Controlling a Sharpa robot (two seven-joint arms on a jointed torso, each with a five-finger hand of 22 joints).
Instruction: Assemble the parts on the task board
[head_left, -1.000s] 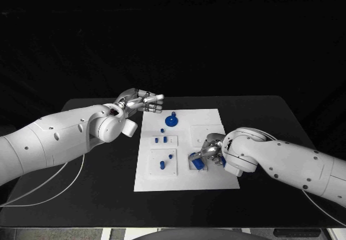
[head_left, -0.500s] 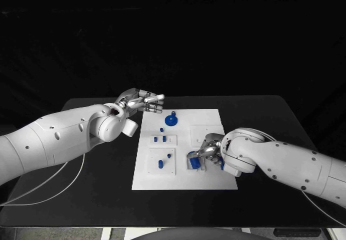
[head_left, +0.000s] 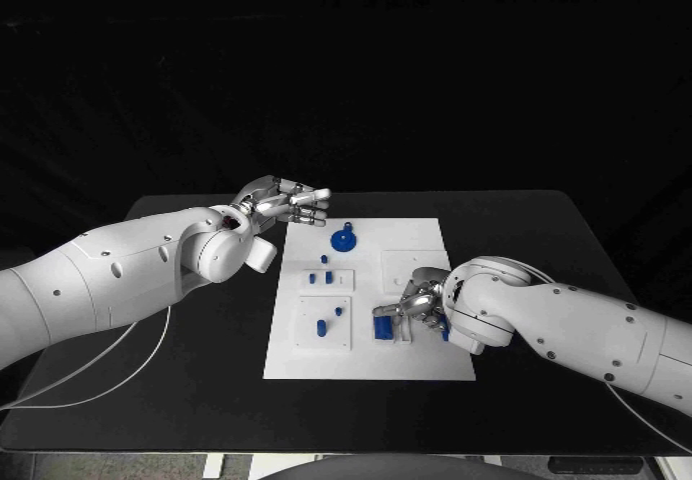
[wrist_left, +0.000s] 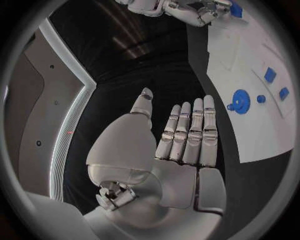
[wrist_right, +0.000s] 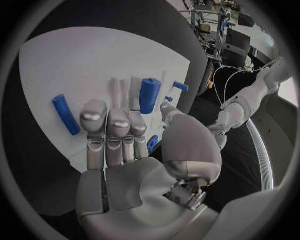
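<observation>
The white task board (head_left: 364, 355) lies mid-table. My right hand (head_left: 418, 299) reaches over its right side, fingers curled and fingertips against a blue block-shaped part (head_left: 387, 326). In the right wrist view that hand (wrist_right: 122, 150) is curled over the board (wrist_right: 75, 65), with a blue cylinder (wrist_right: 149, 95) just past its fingertips and a small blue bit (wrist_right: 153, 143) beside the thumb; whether it pinches that bit is unclear. My left hand (head_left: 290, 204) hovers with spread fingers, empty, off the board's far left corner. A round blue part (head_left: 343, 240) lies at the far end.
Small blue pieces (head_left: 320, 278) stand in raised white blocks on the board's left half, with others (head_left: 322, 326) nearer me. An oblong blue piece (wrist_right: 65, 114) lies loose on the board. The left wrist view has the round part (wrist_left: 240, 101) beyond my flat left hand (wrist_left: 181, 145).
The board and the blue block have slid slightly to the left under my right hand's fingers. My left hand has stayed where it was.
</observation>
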